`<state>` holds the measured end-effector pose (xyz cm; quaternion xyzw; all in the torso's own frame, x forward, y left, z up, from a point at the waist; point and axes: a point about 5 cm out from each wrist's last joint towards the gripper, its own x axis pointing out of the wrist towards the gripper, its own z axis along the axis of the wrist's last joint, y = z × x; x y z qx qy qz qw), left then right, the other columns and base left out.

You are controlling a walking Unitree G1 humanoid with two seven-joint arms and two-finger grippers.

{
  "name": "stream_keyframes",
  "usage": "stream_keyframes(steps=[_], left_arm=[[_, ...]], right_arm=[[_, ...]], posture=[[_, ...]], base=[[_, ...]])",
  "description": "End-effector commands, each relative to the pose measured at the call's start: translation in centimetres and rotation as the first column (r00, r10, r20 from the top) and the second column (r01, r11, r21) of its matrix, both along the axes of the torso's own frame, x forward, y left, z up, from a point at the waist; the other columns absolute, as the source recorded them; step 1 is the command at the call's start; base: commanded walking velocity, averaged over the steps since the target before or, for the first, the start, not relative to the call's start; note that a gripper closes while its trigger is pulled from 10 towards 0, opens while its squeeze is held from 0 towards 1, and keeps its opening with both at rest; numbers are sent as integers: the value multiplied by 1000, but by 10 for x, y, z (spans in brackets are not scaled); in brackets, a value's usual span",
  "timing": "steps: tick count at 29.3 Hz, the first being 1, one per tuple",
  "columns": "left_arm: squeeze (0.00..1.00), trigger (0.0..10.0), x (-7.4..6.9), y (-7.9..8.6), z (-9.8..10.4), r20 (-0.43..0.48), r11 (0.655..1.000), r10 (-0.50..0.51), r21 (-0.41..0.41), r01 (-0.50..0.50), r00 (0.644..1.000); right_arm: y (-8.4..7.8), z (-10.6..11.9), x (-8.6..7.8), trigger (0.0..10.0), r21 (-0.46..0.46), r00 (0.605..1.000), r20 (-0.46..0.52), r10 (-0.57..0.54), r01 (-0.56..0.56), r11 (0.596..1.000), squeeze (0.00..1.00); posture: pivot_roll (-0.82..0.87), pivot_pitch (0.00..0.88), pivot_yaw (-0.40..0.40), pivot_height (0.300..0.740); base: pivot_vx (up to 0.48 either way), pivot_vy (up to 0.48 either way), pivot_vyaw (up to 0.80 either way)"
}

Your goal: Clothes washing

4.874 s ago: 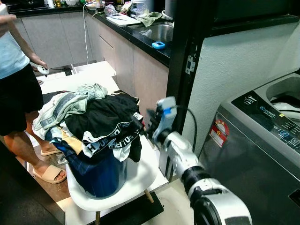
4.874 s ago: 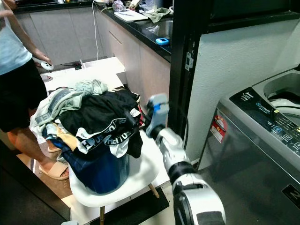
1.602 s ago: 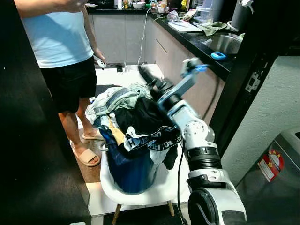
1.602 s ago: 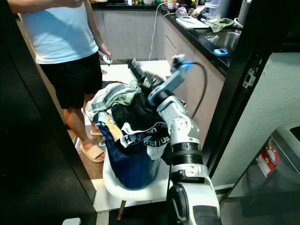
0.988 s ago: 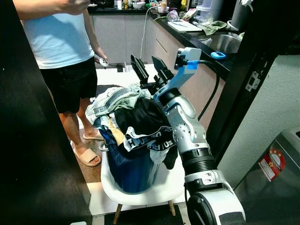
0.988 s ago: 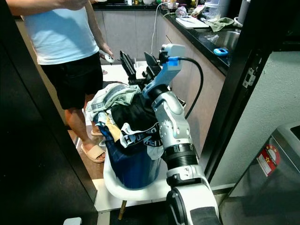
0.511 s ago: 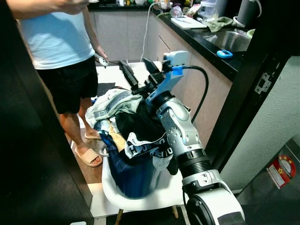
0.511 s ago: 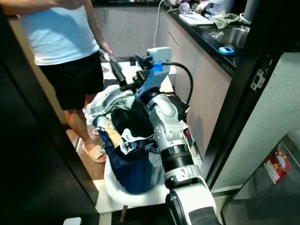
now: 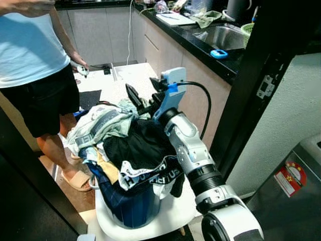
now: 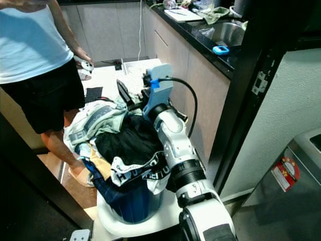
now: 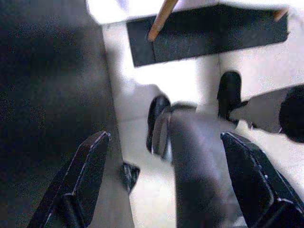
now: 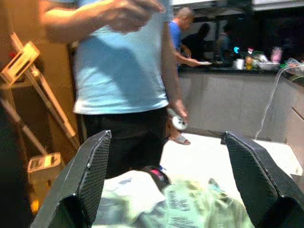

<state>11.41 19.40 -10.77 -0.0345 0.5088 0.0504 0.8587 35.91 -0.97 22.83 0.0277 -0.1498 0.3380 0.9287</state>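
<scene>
Silver right arm (image 9: 193, 150), black cable (image 9: 203, 105), seemingly blue-tagged wrist.

A person (image 9: 35, 65) crowds the laundry pile's (image 9: 125, 145) left side.

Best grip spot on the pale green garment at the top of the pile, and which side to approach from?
Probably the raised fold of the pale green garment, taken from above. It lies uppermost on the laundry pile, and the right end effector hovers open at its far edge. The black garment lies beside it.
</scene>
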Motion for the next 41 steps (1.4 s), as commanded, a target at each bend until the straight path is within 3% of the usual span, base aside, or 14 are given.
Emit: stream_keyframes(steps=[1,3,6,8,10,11,18,19,24,29,31,41], left_arm=[[0,10000,-3,0,-1,-12,1000,5,-4,-5,1000],[0,10000,-3,0,-1,-13,1000,4,-6,-4,1000],[0,10000,-3,0,-1,-13,1000,4,-6,-4,1000],[0,10000,-3,-1,-1,-14,1000,4,-9,-4,1000],[0,10000,-3,-1,-1,-14,1000,4,-9,-4,1000],[0,10000,-4,-1,-1,-16,1000,4,-10,-4,1000],[0,10000,-4,-2,-2,-18,1000,4,-13,-4,1000],[0,10000,-5,-3,-2,-18,1000,7,-17,-7,1000],[0,10000,-6,-4,-2,-19,1000,10,-20,-11,1000],[0,10000,-8,-5,-3,-25,1000,16,-26,-17,1000],[0,10000,-9,-5,-3,-27,999,17,-27,-18,999],[0,10000,-8,-6,-3,-23,1000,14,-28,-15,1000]], right_arm=[[6,-17,-4,10000,-72,999,-45,23,-26,997,0],[7,-18,-5,10000,-125,997,-51,64,-70,990,0],[7,-18,-5,10000,-125,997,-51,64,-70,990,0],[7,-17,-7,10000,-230,988,-64,141,-152,961,0],[7,-17,-7,10000,-230,988,-64,141,-152,961,0],[8,-16,-10,10000,-277,982,-79,170,-185,943,0],[19,-19,-17,10000,-308,972,-143,185,-221,925,0],[24,-31,-17,10000,-328,972,-205,116,-179,928,0],[21,-45,-14,10000,-382,973,-228,47,-133,914,0],[1,-73,-8,10000,-478,961,-264,-85,-54,877,0],[-9,-74,-2,10000,-485,958,-253,-132,-7,875,0],[-27,-68,5,10000,-497,943,-267,-198,41,867,0]], posture=[[1,0,-61,740],[1,0,-61,740],[1,0,-61,740],[1,0,-61,740],[1,0,-61,740],[1,0,-61,740],[-2,0,-70,740],[1,0,-71,740],[1,0,-71,740],[-1,0,-74,740],[-1,0,-73,740],[-4,0,-70,740]], base=[[0,0,0],[0,0,0],[0,0,0],[0,0,0],[0,0,0],[0,0,0],[0,0,0],[0,0,0],[0,0,0],[0,0,0],[0,0,0],[0,0,0]])
